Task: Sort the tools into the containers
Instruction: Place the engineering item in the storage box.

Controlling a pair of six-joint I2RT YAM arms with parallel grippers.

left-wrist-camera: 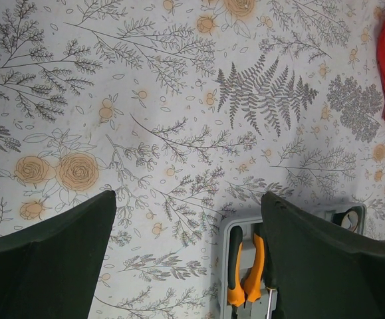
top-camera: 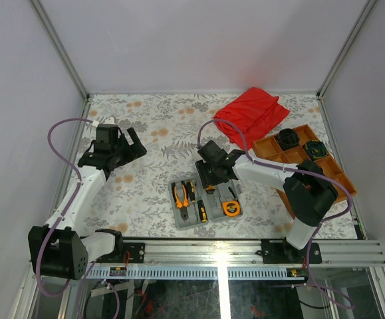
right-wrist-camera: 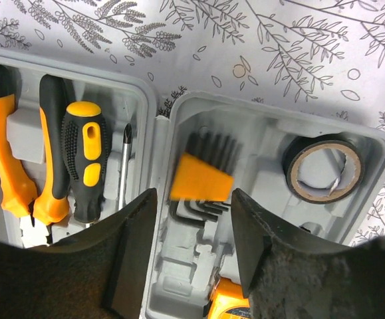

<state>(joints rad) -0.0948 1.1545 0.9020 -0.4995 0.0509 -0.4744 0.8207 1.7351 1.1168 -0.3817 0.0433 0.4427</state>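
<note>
Grey case tray [right-wrist-camera: 272, 113] on the desk [left-wrist-camera: 179, 100] held the orange hex-key set [right-wrist-camera: 202, 176] just beyond the half-open, empty right fingers [right-wrist-camera: 129, 246], best lifted straight up to avoid dislodging it; left fingers [left-wrist-camera: 52, 259] hung open, empty.

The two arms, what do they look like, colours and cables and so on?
Both arms have white links with chunky black joint housings: left arm, right arm. A lilac cable loops along each. The left gripper and right gripper are black, with broad matte wedge-shaped fingers. No markings visible.
</note>
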